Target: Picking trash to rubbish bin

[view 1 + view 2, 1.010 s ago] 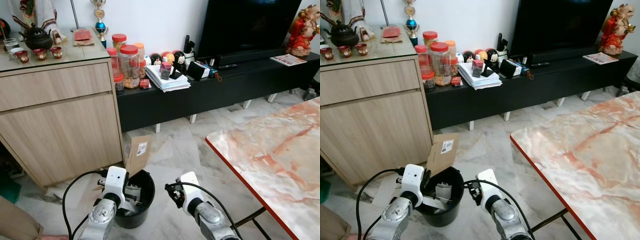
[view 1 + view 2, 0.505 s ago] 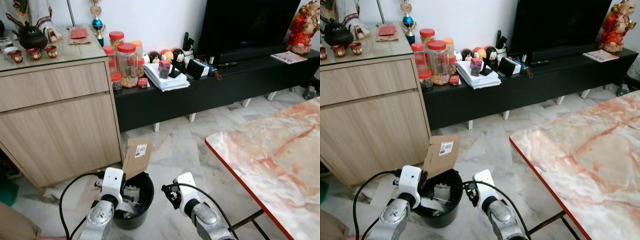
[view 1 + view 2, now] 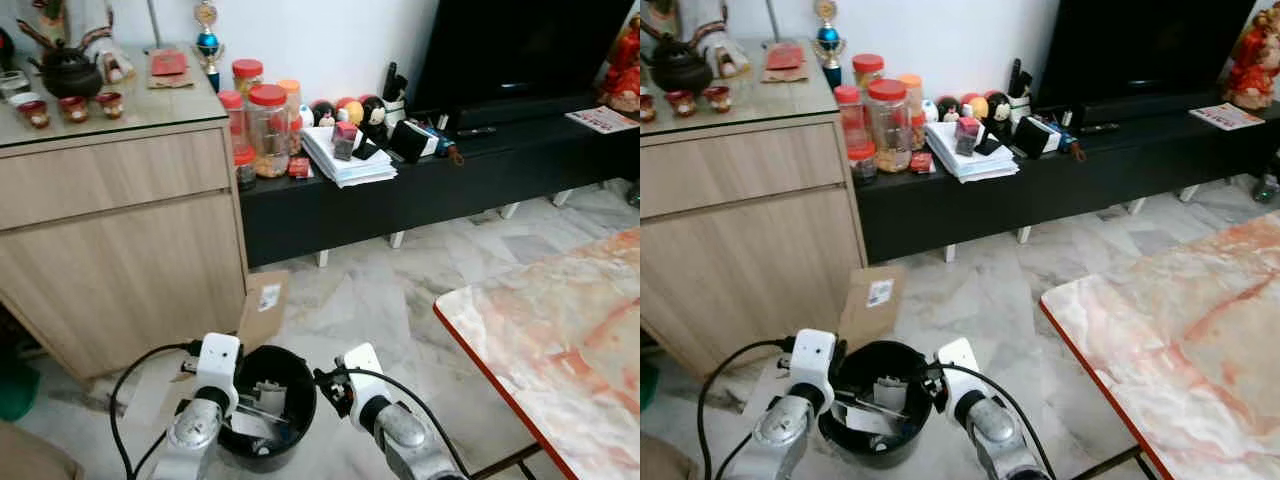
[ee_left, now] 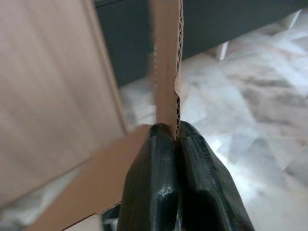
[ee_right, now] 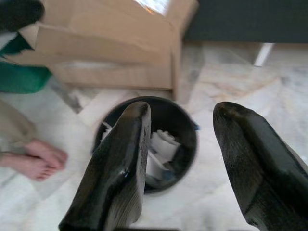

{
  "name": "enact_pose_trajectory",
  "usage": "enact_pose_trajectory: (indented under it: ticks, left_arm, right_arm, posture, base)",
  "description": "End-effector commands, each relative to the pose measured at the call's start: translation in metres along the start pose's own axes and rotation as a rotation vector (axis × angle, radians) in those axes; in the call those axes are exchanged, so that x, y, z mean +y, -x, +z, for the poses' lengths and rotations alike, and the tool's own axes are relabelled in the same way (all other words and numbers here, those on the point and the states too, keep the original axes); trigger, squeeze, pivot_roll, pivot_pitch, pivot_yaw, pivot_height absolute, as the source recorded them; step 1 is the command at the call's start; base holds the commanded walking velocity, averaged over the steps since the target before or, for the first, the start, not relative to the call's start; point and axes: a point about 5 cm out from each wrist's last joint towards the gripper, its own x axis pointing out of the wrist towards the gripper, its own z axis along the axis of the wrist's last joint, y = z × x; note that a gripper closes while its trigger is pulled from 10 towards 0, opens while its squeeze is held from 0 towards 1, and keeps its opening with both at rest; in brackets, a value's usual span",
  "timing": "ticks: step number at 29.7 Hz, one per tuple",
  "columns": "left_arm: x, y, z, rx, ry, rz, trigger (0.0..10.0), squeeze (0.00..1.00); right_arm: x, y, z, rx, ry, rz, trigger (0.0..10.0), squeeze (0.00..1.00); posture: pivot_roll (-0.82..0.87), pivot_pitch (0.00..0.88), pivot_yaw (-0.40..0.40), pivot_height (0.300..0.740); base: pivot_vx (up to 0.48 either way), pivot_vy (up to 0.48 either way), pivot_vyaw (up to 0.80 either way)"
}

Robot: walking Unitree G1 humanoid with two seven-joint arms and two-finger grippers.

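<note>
Holding a flat piece of brown cardboard (image 3: 262, 312) in my left gripper (image 4: 177, 139), I am pinching it tight between my two black fingers (image 4: 153, 178). In my left wrist view I am looking at its thin edge, and I can see the little wavy lines inside it. It has a white sticker with black marks near its top. The cardboard is standing almost straight up, with its long side going up and down and its top leaning a little toward the wooden cabinet (image 3: 120, 240). In the left eye view it is sitting low in the picture, a bit left of the middle, just above the back rim of the bin.

The round black rubbish bin (image 3: 298, 400) is on the pale marble floor (image 3: 420, 290), at the bottom of the picture between my two arms. White crumpled paper (image 5: 161, 144) is lying inside it.

My right gripper (image 5: 180, 144) is hanging beside the bin with its fingers spread wide apart and nothing between them. In my right wrist view, a person's bare foot (image 5: 31, 161) is resting on the floor at the left edge of the picture.

A pink and white marble table (image 3: 560, 340) is filling the lower right. A long black TV bench (image 3: 480, 165) is running along the wall at the top.
</note>
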Motion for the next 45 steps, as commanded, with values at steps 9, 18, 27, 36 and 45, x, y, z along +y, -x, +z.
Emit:
enact_pose_trajectory:
  ticks: [9, 18, 27, 36, 45]
  left_arm:
    - [-0.002, 0.002, -0.002, 0.004, -0.003, -0.003, 10.0, 0.00]
    - [-0.004, 0.002, -0.002, 0.001, 0.006, -0.020, 10.0, 0.00]
    - [-0.012, 0.001, -0.007, 0.049, 0.013, -0.090, 10.0, 0.00]
    - [-0.022, 0.005, -0.030, 0.230, -0.005, -0.187, 10.0, 0.00]
    - [-0.008, 0.012, -0.039, 0.264, 0.019, -0.130, 10.0, 0.00]
  right_arm:
    - [-0.001, 0.002, -0.002, -0.009, -0.037, -0.006, 10.0, 0.00]
    - [0.001, 0.001, -0.002, -0.001, -0.030, 0.025, 10.0, 0.00]
    - [0.006, 0.001, -0.004, 0.032, -0.013, 0.122, 10.0, 0.00]
    - [0.012, -0.002, 0.003, 0.045, 0.054, 0.231, 10.0, 0.00]
    - [0.017, -0.003, 0.006, 0.038, 0.063, 0.279, 10.0, 0.00]
  posture:
    - [0.01, 0.074, -0.062, 0.740]
    - [0.01, 0.082, -0.063, 0.740]
    - [0.01, 0.090, -0.067, 0.740]
    - [0.01, 0.092, -0.068, 0.740]
    - [0.01, 0.096, -0.071, 0.740]
  base:
    - [0.332, 0.000, 0.15]
    - [0.327, 0.000, 0.00]
    - [0.175, 0.000, 0.00]
    - [0.000, 0.000, 0.00]
    - [0.000, 0.000, 0.00]
